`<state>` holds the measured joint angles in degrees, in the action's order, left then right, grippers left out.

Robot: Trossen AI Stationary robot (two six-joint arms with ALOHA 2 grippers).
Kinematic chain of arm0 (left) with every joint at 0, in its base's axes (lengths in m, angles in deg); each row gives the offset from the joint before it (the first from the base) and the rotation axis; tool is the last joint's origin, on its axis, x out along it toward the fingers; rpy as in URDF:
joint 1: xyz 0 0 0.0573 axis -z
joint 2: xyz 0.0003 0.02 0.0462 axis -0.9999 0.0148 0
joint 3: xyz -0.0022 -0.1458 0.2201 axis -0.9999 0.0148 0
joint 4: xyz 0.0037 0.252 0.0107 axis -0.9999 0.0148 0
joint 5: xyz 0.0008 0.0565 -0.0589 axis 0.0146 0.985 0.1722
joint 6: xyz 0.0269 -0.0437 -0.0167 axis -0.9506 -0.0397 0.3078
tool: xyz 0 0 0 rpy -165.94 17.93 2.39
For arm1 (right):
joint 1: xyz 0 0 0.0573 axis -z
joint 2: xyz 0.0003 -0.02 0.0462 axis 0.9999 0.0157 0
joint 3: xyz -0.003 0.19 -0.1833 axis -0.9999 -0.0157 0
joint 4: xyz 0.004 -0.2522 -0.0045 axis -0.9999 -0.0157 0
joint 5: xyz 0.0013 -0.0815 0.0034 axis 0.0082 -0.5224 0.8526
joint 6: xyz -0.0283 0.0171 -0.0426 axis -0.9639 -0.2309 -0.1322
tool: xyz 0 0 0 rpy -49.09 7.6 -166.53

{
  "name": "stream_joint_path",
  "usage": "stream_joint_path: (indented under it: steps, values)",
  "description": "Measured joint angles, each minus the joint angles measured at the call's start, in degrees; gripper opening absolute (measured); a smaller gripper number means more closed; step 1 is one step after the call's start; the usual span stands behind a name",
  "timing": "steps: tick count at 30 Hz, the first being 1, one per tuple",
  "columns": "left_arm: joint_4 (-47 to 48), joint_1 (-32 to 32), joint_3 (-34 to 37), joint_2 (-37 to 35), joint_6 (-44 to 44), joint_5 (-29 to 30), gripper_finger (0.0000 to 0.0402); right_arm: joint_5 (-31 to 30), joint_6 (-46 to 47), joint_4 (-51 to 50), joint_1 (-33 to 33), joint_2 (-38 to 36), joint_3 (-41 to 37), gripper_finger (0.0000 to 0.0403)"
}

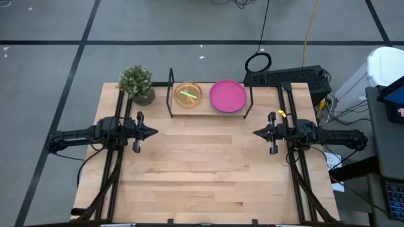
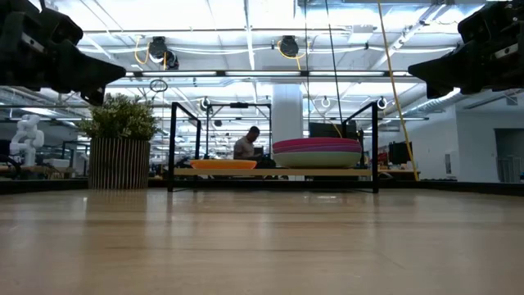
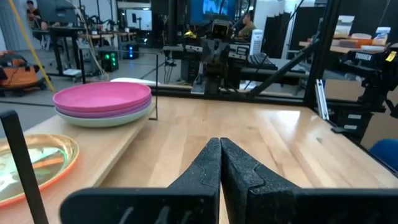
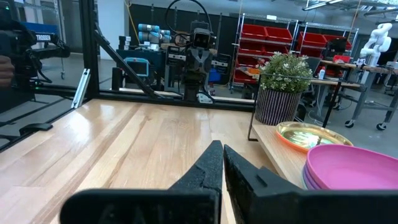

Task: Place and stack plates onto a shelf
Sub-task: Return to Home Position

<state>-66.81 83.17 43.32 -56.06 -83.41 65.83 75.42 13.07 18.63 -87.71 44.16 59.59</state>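
Hovering above desk (image 1: 202, 170), left pincer (image 1: 153, 132) and right pincer (image 1: 255, 133) face each other, fingers together, empty. Both well apart from shelf (image 1: 206, 108); small plates (image 1: 187, 94) nearer left pincer, large plates (image 1: 228, 96) nearer right pincer.

Only one word could be read: the brand "TROSSEN", in pale letters on a dark machine part (image 3: 372, 55) beyond the table (image 3: 280, 143) in the left wrist view. It also stood on a second dark part (image 4: 46, 37) beyond the table in the right wrist view. Nothing else was legible.
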Motion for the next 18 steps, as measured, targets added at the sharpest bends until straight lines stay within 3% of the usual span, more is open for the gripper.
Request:
stream_joint_path:
  steps: [18]
  values:
    - [-3.1, 0.0, 1.2, 0.0, -3.9, 1.6, 0.0003, 0.0, 0.0, 0.0, 0.0, 0.0, 0.0, 0.0000]
